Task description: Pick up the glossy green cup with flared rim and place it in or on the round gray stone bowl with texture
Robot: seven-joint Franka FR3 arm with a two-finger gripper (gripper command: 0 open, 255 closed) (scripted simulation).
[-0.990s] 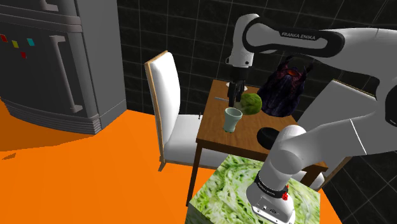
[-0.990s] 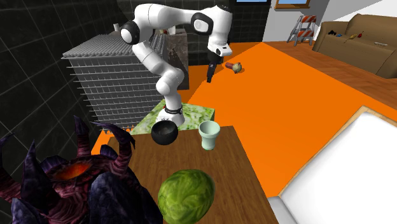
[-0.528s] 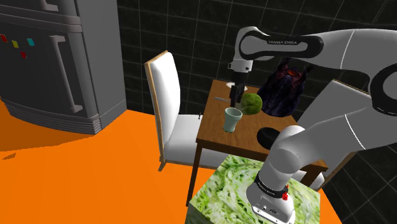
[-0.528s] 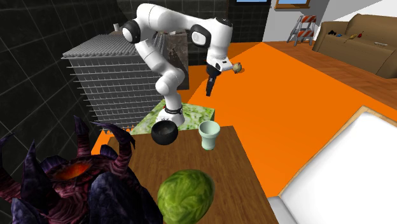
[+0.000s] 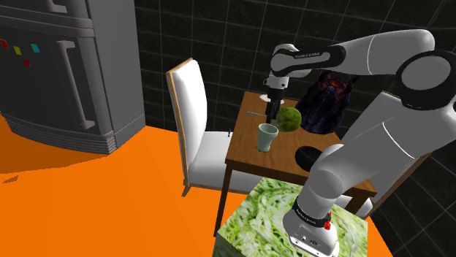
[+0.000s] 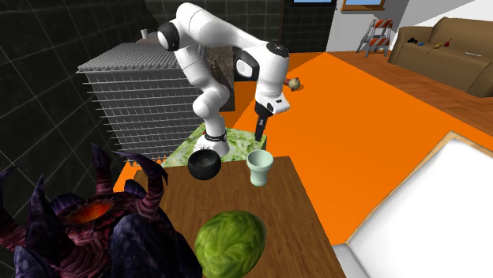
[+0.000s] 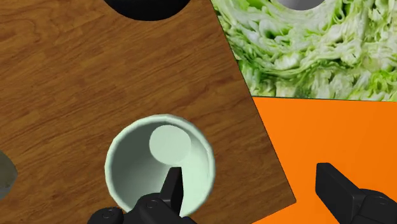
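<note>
A pale green cup (image 5: 267, 136) with a flared rim stands upright near the edge of a small wooden table (image 5: 248, 153). A round black bowl (image 5: 307, 155) sits beside it, closer to the stand. My gripper (image 5: 272, 111) hangs open above the cup (image 6: 260, 167), pointing down. In the wrist view, the cup (image 7: 159, 162) is seen from above. One finger (image 7: 173, 191) is over its inside and the other finger (image 7: 343, 191) is out past the table edge, so the gripper (image 7: 254, 191) is off-centre over the rim. Nothing is held. The bowl (image 6: 204, 166) sits a short way from the cup.
A green cabbage-like ball (image 5: 288, 118) and a dark spiky creature figure (image 5: 329, 98) stand on the table behind the cup. A white chair (image 5: 191, 124) is at the table's side. The lettuce-patterned stand (image 5: 270, 215) is close to the table. A grey fridge (image 5: 66, 66) stands far left.
The gripper has come down and in toward the cup over the last second. The arm's elbow has swung over with it. Cup and bowl have not moved.
</note>
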